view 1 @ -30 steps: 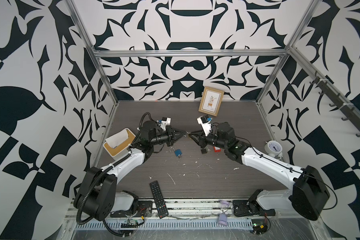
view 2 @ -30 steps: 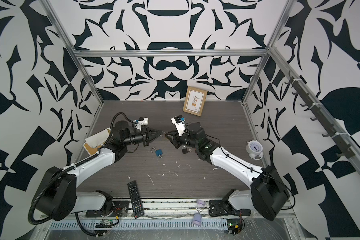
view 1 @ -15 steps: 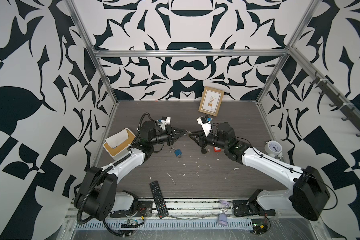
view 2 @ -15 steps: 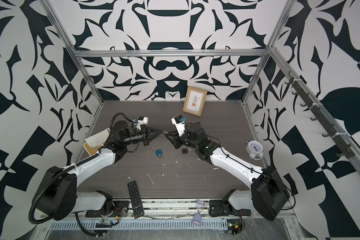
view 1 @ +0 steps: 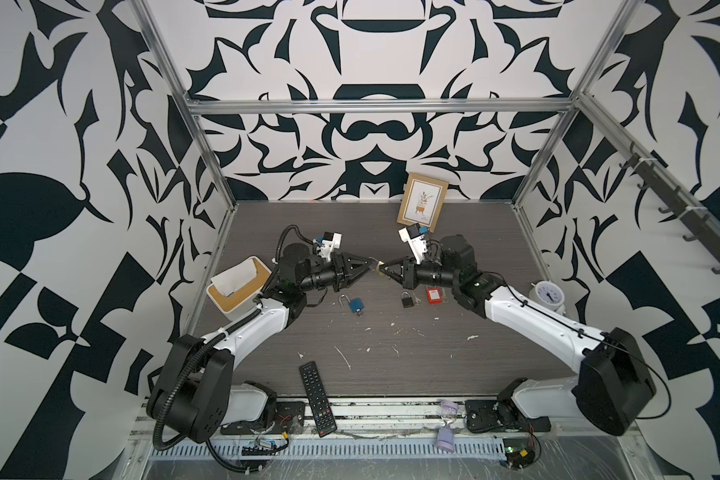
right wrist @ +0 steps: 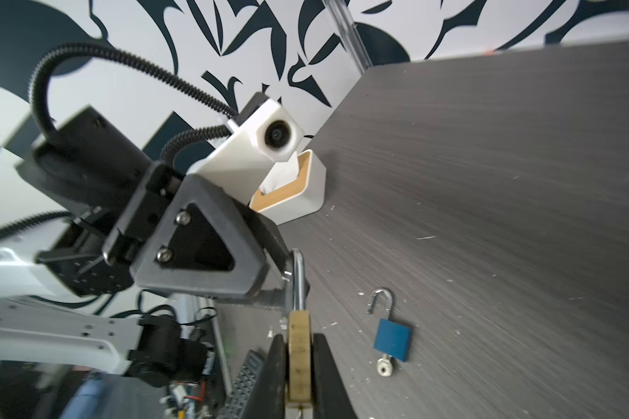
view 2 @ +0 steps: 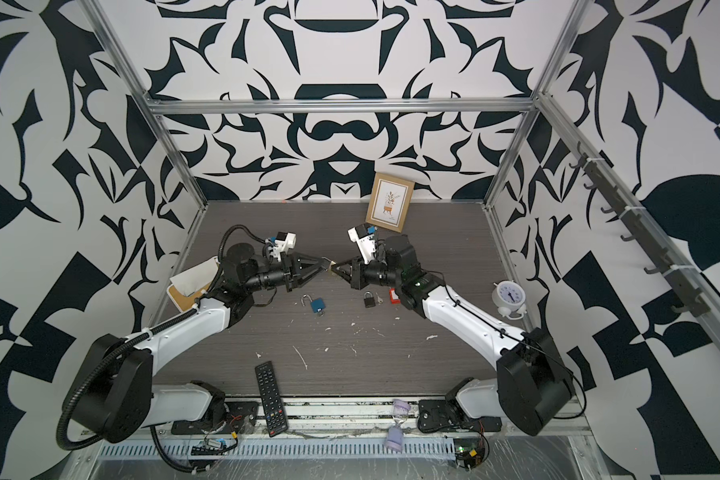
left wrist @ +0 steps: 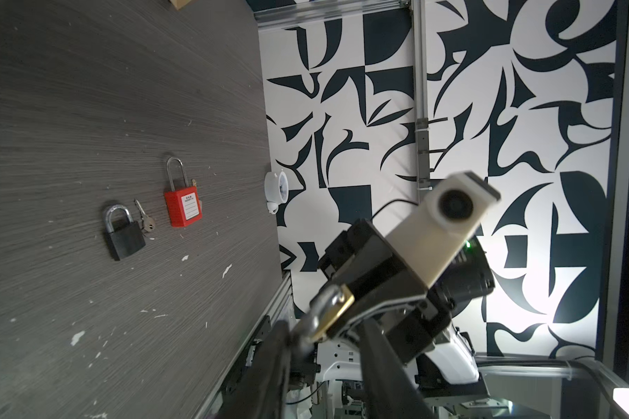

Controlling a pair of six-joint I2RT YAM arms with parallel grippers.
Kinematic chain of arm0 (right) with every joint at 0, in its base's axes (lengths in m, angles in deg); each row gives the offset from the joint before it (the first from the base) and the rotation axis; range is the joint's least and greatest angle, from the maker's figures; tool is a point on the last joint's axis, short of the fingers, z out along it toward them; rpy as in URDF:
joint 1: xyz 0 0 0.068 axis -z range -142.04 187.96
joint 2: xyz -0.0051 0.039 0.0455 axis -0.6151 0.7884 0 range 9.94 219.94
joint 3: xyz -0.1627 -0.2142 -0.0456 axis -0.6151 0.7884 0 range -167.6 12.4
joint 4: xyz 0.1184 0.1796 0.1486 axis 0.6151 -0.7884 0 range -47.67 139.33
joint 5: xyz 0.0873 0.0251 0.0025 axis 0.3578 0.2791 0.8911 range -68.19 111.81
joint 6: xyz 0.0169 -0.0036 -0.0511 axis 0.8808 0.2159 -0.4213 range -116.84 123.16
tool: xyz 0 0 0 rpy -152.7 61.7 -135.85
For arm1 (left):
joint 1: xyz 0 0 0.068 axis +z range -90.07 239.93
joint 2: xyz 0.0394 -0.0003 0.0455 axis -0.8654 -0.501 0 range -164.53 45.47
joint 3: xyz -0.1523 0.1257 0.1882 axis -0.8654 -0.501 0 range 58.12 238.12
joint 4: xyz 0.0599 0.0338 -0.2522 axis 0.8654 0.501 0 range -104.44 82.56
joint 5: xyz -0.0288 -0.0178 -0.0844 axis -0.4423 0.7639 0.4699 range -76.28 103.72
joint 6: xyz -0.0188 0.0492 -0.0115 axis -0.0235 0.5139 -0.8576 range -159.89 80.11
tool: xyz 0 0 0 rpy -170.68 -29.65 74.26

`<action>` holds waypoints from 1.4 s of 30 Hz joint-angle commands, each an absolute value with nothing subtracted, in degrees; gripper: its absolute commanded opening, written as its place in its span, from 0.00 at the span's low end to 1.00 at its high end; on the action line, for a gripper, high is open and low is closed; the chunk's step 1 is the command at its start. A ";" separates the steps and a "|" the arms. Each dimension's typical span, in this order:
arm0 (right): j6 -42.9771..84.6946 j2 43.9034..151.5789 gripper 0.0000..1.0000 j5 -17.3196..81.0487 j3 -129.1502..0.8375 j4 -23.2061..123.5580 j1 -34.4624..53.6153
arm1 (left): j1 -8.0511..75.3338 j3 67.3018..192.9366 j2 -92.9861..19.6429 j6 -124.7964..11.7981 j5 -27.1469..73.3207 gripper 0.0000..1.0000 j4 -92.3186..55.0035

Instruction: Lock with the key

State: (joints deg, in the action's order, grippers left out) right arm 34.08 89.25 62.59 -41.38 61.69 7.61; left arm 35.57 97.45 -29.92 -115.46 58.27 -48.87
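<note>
Four padlocks (right wrist: 298, 348) (view 1: 356, 304) (view 1: 407, 300) (view 1: 434, 296), one remote (view 1: 316, 399), one clock (view 1: 549, 295), one frame (view 1: 422, 206), one tissue box (view 1: 238, 291)

We see the right gripper (view 1: 386, 268) slightly farther from the left gripper (view 1: 366, 264) than a second ago. The gap between the two tips, now as back then, is filled by the brass padlock (right wrist: 298, 341). The right jaws, apart earlier, now press on both flat sides of the padlock's body. The left gripper's fingers (left wrist: 378, 359), tight together a second ago, now stand apart, and the shackle (right wrist: 298, 275) lies against only one of them.
</note>
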 commanded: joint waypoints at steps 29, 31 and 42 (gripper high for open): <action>51.67 95.13 0.00 95.02 -48.20 62.58 13.71 | 36.77 97.40 -10.83 -78.52 53.08 0.58 -16.21; 51.87 95.41 0.00 95.12 -47.98 62.60 13.70 | 36.76 96.32 -11.51 -78.77 53.97 0.59 -19.60; 53.37 93.77 0.00 95.11 -46.01 62.93 13.70 | 35.74 91.30 -17.02 -78.75 55.61 0.65 -36.67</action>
State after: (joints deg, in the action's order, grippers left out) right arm 52.81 95.74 93.62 -45.71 59.94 13.86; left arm 36.27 91.83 -17.01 -80.75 54.73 -31.13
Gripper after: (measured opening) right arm 0.128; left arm 0.652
